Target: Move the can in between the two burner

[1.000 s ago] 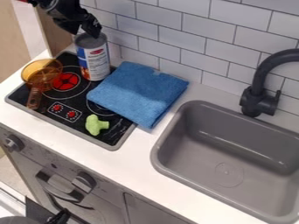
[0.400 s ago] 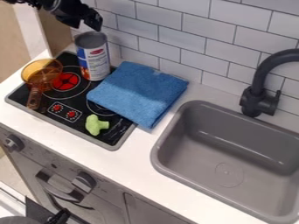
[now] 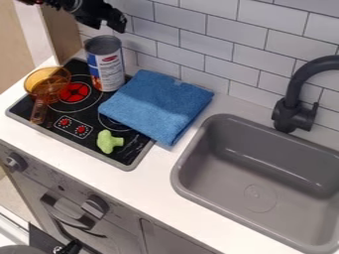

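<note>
Can (image 3: 105, 64) in a blue, white and red label stands upright near the rear edge of a black toy stovetop (image 3: 45, 115), toward the back of the space between its two burners. The glowing-red burner (image 3: 75, 92) lies to the left of the can's base; the other burner (image 3: 109, 122), nearer the front right, is partly covered by a folded blue cloth (image 3: 155, 105). Above the can's open-looking grey top, the robot's black gripper (image 3: 108, 27) hangs from the upper left, its two fingers spread apart with a gap between the tips, holding nothing and apart from the can.

At the stovetop's left end sits a see-through amber pan (image 3: 47, 79), its brown handle (image 3: 38, 111) angled toward the front edge. A light green toy (image 3: 107, 141) rests near the front right, beside the cloth, which extends from the stovetop onto the white counter (image 3: 177, 174). To the right, a grey sink (image 3: 258, 163) is set into the counter beneath a dark curved faucet (image 3: 291, 101). White tiles (image 3: 232, 30) line the wall behind, and knobs and a handle mark the grey oven front (image 3: 49, 181) below.
</note>
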Robot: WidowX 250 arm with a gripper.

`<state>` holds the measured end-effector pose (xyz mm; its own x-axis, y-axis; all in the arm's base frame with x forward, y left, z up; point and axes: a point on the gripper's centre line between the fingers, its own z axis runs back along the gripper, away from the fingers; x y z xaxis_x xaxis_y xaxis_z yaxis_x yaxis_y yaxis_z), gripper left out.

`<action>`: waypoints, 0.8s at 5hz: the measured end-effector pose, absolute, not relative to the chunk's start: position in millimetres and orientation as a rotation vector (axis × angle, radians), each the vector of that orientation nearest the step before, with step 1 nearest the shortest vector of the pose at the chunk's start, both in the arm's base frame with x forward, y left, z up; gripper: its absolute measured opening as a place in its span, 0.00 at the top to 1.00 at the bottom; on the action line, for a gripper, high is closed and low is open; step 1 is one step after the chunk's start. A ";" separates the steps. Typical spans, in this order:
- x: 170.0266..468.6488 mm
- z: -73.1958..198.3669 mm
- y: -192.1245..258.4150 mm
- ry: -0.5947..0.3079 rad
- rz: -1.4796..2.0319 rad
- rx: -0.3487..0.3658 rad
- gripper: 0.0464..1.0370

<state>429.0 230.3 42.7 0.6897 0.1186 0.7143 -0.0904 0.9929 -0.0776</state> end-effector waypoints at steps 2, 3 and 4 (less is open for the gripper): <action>439.3 30.4 231.3 -0.717 0.121 -0.016 0.04; 448.9 27.6 230.8 -0.658 0.149 0.011 0.04; 448.4 25.0 229.8 -0.629 0.142 0.040 0.04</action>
